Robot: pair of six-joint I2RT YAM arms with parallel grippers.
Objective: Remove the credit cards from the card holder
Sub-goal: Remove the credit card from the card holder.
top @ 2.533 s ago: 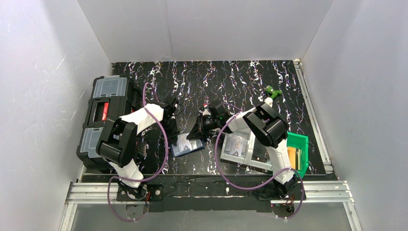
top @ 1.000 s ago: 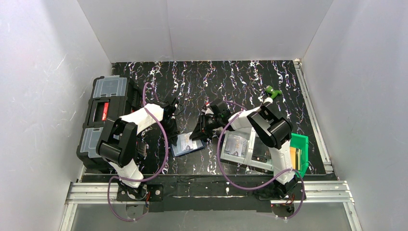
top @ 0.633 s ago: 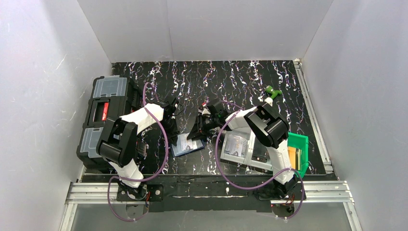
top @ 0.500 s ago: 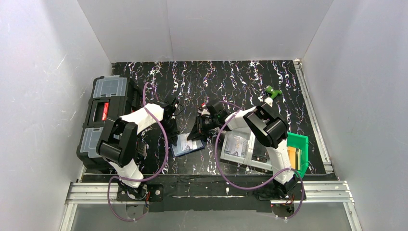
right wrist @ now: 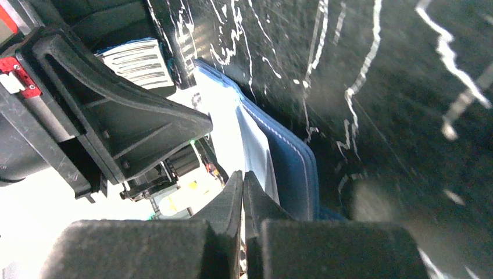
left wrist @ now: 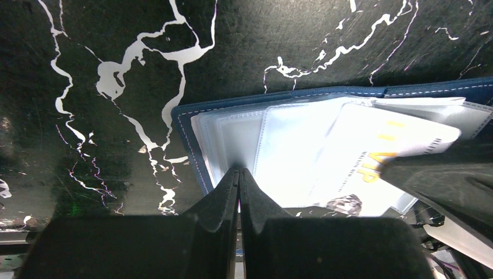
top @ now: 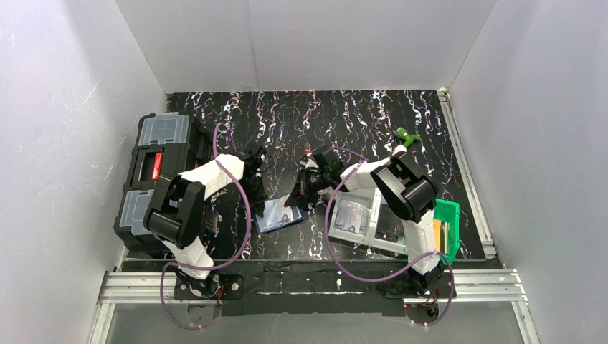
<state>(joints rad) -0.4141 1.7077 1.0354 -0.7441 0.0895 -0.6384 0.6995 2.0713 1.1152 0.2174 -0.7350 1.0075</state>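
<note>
The card holder (top: 278, 217) lies open on the black marbled table (top: 358, 118), close to the near edge and between the two arms, its clear sleeves (left wrist: 232, 136) facing up. The left gripper (left wrist: 238, 172) has its jaws pressed together with nothing between them; its tip bears down on the sleeves near the holder's left edge, which I judge is to pin the case flat. Just beyond, a white card (left wrist: 372, 142) with gold lettering sticks part-way out of a sleeve, angled toward the right arm. The right gripper (right wrist: 243, 174) is also pressed together, its tip at the pale edge beside the navy cover; whether the thin card is actually caught between the fingers cannot be told from these views.

The step in hand looks like drawing this card out of its sleeve. The next move calls for a slow pull along the sleeve's opening while the left arm keeps the holder down; if the card is not caught, the right jaws must be opened and set on its free corner.
</note>
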